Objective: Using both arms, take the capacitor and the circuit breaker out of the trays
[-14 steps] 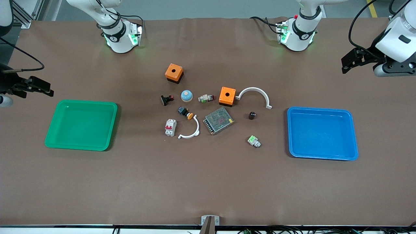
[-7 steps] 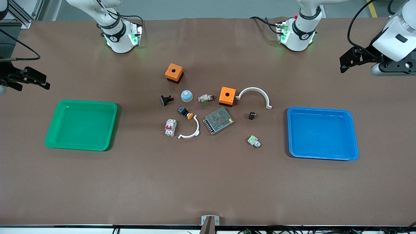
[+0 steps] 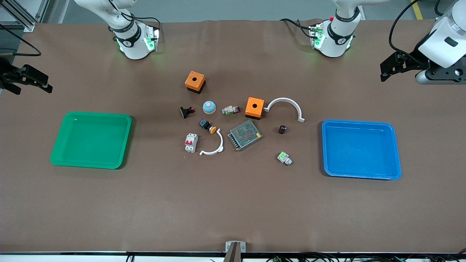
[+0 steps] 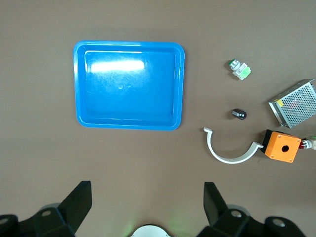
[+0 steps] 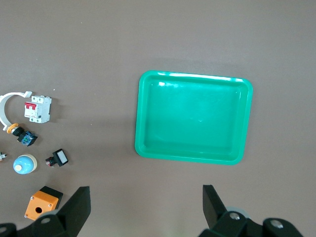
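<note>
A: Where is the capacitor (image 3: 282,128) relative to the left gripper (image 3: 391,68)?

B: It stands on the bare bench (image 3: 233,203), not in a tray. It is well apart from the left gripper, down toward the middle cluster, with the blue tray (image 3: 395,171) lying off to one side. In the left wrist view it shows just beside the free end of a white curved clip (image 4: 230,150).

A: And the circuit breaker (image 3: 191,142)?

B: Also on the bench, red levers up, near a second white curved clip (image 3: 214,146) and well apart from the right gripper (image 3: 29,78). The green tray (image 3: 58,160) sits between it and that gripper's end of the bench.

A: So the trays hold nothing?

B: Both look empty. I judge the two parts are already out, which fits them resting among the other components.

A: Why do the grippers hang so high and wide?

B: Probably to keep clear of the work area. The left gripper is over the bench's edge at the left arm's end, fingers (image 4: 79,200) spread apart and holding nothing. The right gripper is over the opposite edge, fingers (image 5: 79,202) likewise released and empty. Each wrist view looks straight down on its own tray.
</note>
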`<state>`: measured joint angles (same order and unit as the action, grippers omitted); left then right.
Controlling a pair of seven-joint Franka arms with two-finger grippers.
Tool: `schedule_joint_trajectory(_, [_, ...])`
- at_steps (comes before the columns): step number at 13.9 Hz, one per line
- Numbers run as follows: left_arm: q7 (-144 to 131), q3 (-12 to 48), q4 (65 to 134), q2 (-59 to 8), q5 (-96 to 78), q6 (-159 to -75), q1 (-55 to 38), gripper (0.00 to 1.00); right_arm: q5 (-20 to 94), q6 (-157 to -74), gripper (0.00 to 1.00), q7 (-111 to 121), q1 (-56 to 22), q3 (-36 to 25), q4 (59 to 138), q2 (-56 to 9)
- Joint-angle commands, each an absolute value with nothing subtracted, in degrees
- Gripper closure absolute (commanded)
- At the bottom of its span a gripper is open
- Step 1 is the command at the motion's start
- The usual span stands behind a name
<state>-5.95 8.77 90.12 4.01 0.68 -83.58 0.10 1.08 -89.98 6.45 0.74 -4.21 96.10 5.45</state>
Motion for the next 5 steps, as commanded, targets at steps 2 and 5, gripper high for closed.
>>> schedule_joint_trajectory(2, [-4.83,8.70,87.72,2.90,-0.18,-83.50,0.53,0.00,0.53,-91.41,0.00,7.12,1.14,-3.87,98.53,7.03])
schedule_joint_trajectory(5, [-4.75,8.44,87.37,2.81,0.09,-83.50,0.62,0.00,0.53,-91.32,0.00,7.12,1.14,-3.87,98.70,6.94])
